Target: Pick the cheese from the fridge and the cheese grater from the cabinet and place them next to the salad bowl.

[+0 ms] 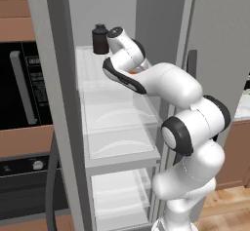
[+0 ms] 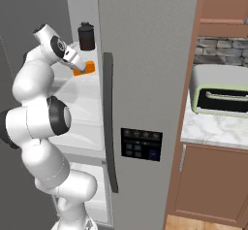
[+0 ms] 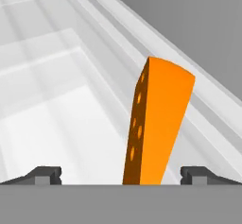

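The cheese (image 3: 158, 124) is a small orange wedge with holes in its side, standing on a translucent white shelf inside the open fridge (image 1: 49, 79). My gripper (image 3: 125, 176) is open, one dark fingertip on each side of the wedge with clear gaps to it. From the right base view the cheese (image 2: 87, 68) sits just past my hand, near the fridge door's edge. A sliver of orange cheese (image 1: 137, 71) peeks out behind my wrist. The cheese grater and the salad bowl are out of view.
A dark cylindrical jar (image 1: 100, 39) stands at the back of the same shelf, close above my hand. The fridge door (image 2: 145, 78) with its dark handle stands to the right. A black built-in oven (image 1: 19, 88) is left. A toaster oven (image 2: 220, 95) sits on the marble counter under a brown wall cabinet (image 2: 223, 3).
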